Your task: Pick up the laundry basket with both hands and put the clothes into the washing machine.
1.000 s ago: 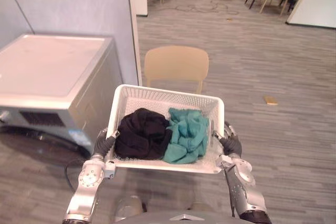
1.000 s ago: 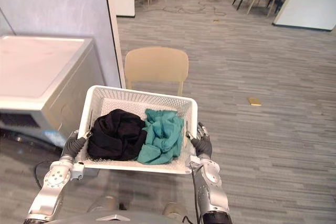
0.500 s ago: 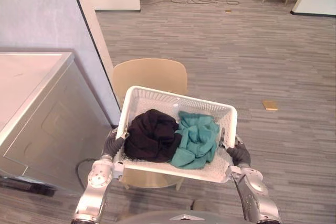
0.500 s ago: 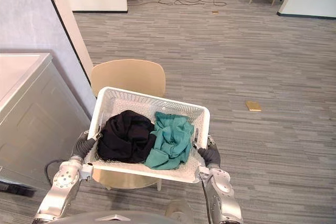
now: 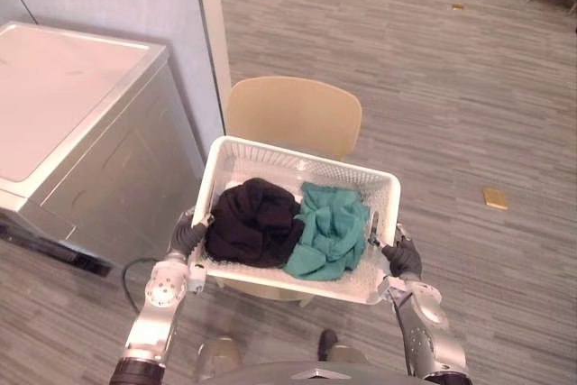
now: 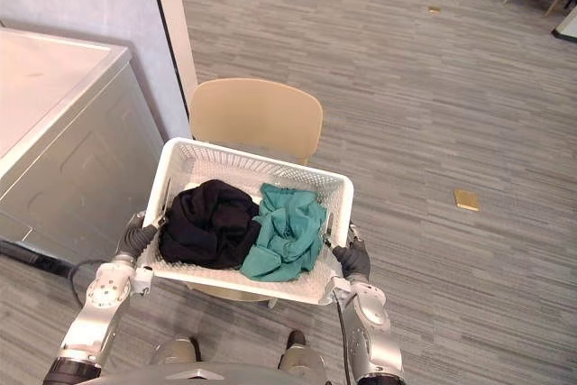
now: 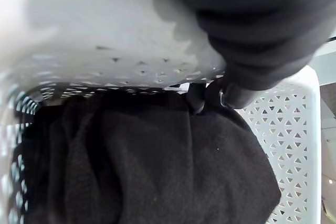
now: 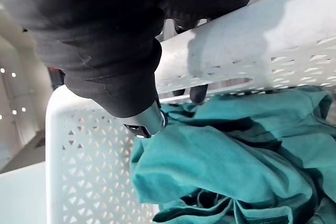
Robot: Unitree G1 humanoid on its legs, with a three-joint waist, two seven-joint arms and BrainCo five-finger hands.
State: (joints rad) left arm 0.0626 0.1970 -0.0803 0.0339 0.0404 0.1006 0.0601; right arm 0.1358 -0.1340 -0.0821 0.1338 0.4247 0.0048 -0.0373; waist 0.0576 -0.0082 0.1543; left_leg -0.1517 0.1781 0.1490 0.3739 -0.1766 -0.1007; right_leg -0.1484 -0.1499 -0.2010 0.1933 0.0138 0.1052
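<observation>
As view shifts, basket (image 5: pixel 302 164) stays held over chair (image 5: pixel 293 114)

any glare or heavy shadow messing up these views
Left eye view: the washing machine lid glares pale under the room light. Left wrist view: the laundry basket rim is washed out white, the black garment nearly featureless. Right wrist view: the right hand shadows the rim; the teal garment is evenly lit.
</observation>
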